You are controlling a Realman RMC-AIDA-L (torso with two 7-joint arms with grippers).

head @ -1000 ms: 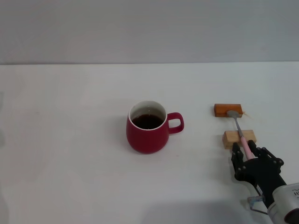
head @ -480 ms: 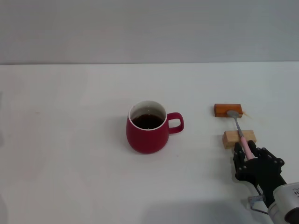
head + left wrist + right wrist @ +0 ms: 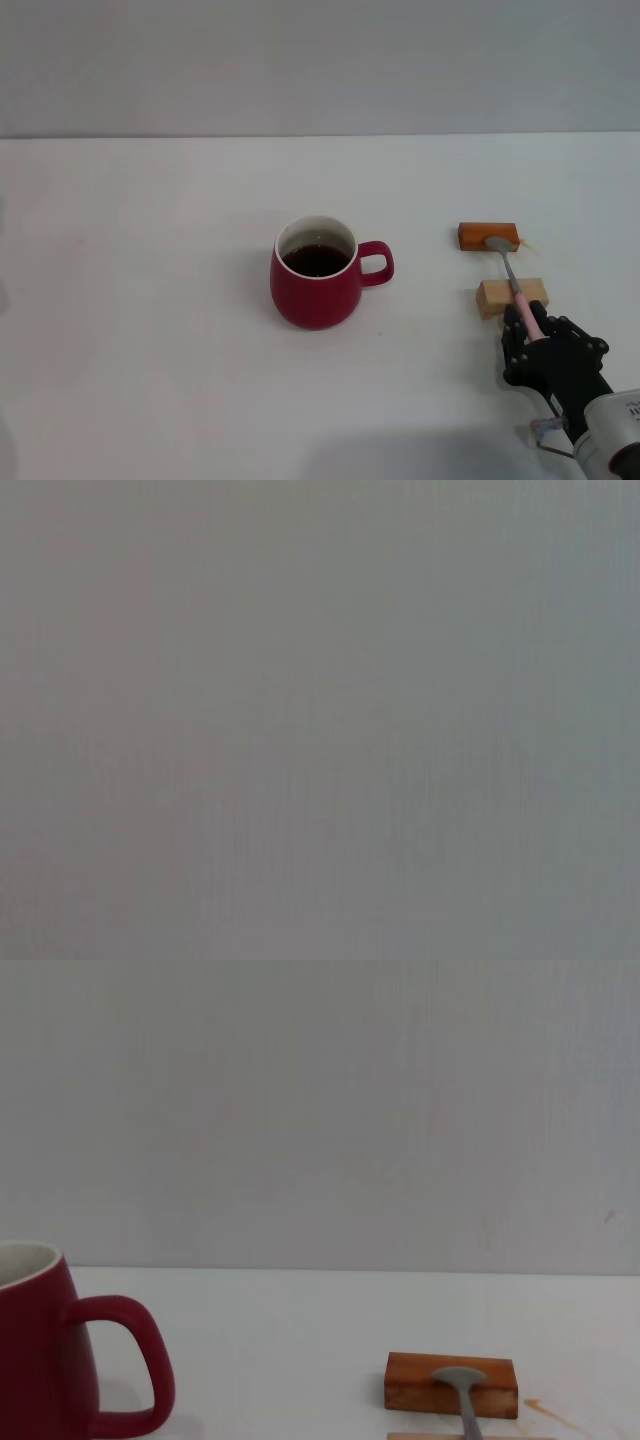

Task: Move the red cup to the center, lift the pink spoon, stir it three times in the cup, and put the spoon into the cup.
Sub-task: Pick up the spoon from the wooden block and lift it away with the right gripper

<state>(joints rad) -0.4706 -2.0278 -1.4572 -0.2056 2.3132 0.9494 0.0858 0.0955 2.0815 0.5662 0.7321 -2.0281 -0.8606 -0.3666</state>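
The red cup [image 3: 315,285] stands near the middle of the white table, holding dark liquid, its handle pointing to the robot's right. In the right wrist view the red cup [image 3: 40,1350] fills one edge. The pink spoon [image 3: 510,272] lies across two wooden blocks, its grey bowl [image 3: 460,1378] resting on the farther one. My right gripper [image 3: 527,322] is at the near right, shut on the spoon's pink handle just in front of the nearer block. The spoon still rests on both blocks. The left gripper is out of view; its wrist view shows only plain grey.
A dark orange wooden block [image 3: 478,236] and a pale wooden block [image 3: 495,297] sit right of the cup, one behind the other. The white table [image 3: 150,330] ends at a grey wall behind.
My right gripper has stayed in place and closed further around the pink handle. Cup, spoon and blocks have not moved.
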